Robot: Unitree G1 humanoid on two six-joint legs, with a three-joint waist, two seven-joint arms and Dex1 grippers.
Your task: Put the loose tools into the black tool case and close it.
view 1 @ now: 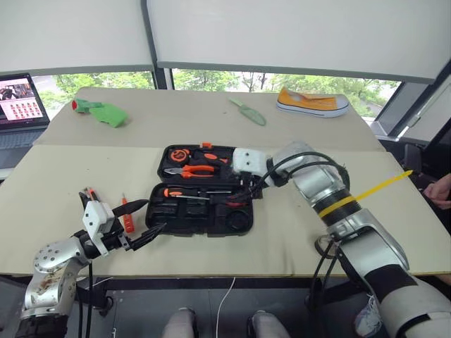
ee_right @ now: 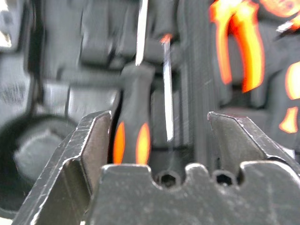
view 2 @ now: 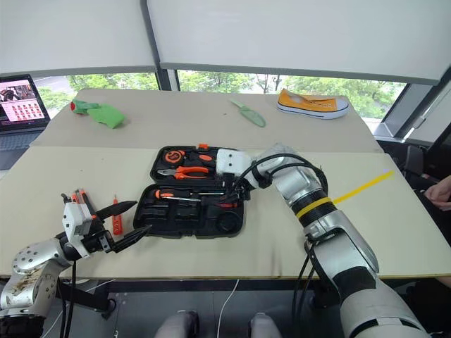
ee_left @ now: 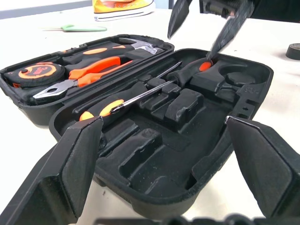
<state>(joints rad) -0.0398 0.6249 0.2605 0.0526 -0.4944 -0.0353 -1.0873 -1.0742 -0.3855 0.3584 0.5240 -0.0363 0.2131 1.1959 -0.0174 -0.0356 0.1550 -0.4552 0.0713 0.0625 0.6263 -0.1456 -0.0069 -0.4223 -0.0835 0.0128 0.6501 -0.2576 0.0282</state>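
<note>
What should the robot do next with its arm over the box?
Probably lower the right gripper and close it on a screwdriver handle in the black tool case. Its fingers are spread above two screwdrivers already lying in their slots. A small orange tester screwdriver and another tool lie loose on the table near the left gripper.

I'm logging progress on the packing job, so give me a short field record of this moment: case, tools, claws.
case: black tool case open on the table
packed: two screwdrivers in the near half; pliers in the far half
loose: small orange screwdriver left of the case
left claw: open, empty, at the case's left edge
right claw: open, above the screwdrivers
</note>
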